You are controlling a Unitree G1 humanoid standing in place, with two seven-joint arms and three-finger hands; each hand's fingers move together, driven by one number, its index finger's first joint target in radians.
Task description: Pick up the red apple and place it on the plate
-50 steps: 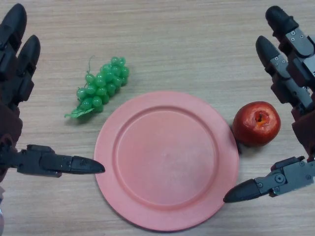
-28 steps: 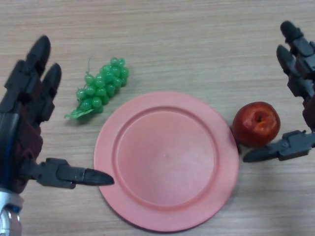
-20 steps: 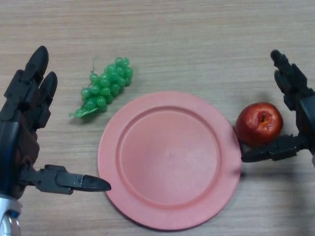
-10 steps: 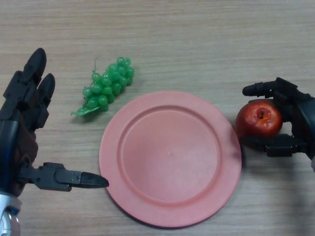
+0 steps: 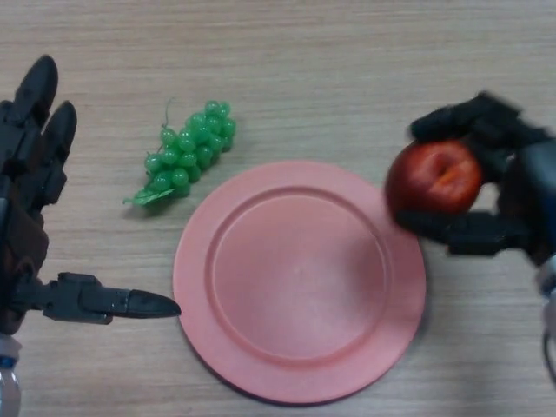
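The red apple [image 5: 432,178] is held in my right hand [image 5: 512,187], fingers curled over its top and thumb under it. It is lifted and hangs over the right rim of the pink plate [image 5: 300,280], which lies flat at the middle of the wooden table. My left hand [image 5: 30,208] is open at the left edge, fingers straight and thumb pointing toward the plate, holding nothing.
A bunch of green grapes [image 5: 184,155] lies on the table just beyond the plate's upper left rim, between the plate and my left hand. The wooden table surface [image 5: 330,61] stretches behind the plate.
My right hand closed round the apple, lifted it and carried it left, from the table beside the plate to above the plate's right rim. My left hand shifted slightly left.
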